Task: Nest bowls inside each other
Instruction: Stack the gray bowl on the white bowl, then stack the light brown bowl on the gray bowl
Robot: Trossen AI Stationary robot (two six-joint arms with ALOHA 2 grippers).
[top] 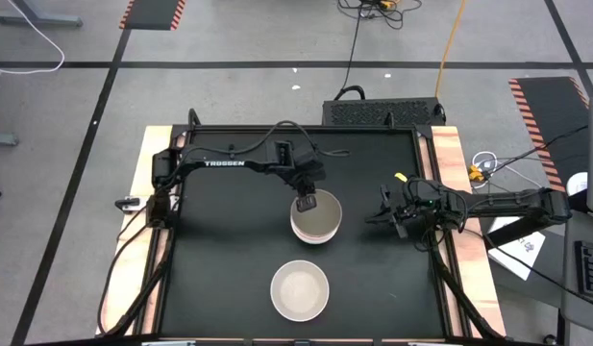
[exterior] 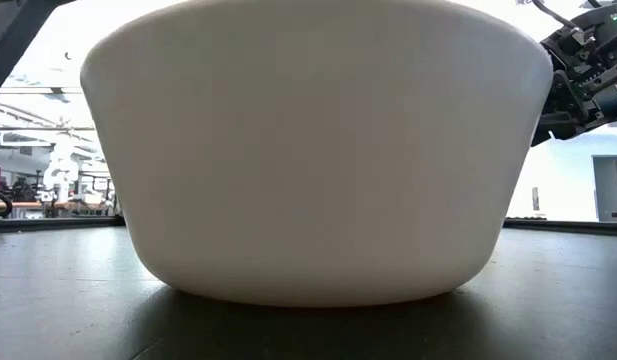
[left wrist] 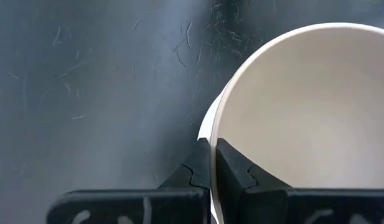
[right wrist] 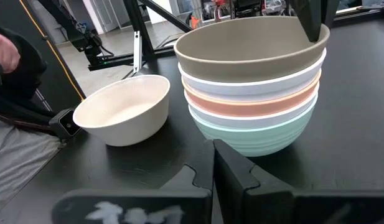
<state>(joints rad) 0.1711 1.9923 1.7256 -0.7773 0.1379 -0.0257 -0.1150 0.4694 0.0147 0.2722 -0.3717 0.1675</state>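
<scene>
A stack of bowls (top: 318,223) stands mid-table. In the right wrist view it reads, bottom to top, mint green (right wrist: 254,138), white, salmon pink (right wrist: 241,106), white, olive-grey (right wrist: 241,53). The cream bowl (top: 300,289) sits alone near the table's near edge, base on the mat, and fills the low view (exterior: 318,150). My left gripper (top: 306,203) is over the stack's far-left rim, shut on the top bowl. My right gripper (top: 386,215) hangs shut to the right of the stack, touching nothing. My left gripper pinches the olive-grey bowl's rim (left wrist: 211,138) at its far-left side, one finger (left wrist: 238,169) inside the bowl and the other outside. The fingers come from above, pointing down. The bowl sits nested on top of the stack, the white rim below (left wrist: 206,121) showing beside it.
The black mat (top: 219,269) lies bare left of the bowls and between the stack and the cream bowl. Wooden table borders run along both sides (top: 450,154). Cables and a paper lie off the right edge. Part of a person (right wrist: 5,50) shows in the room beyond the table.
</scene>
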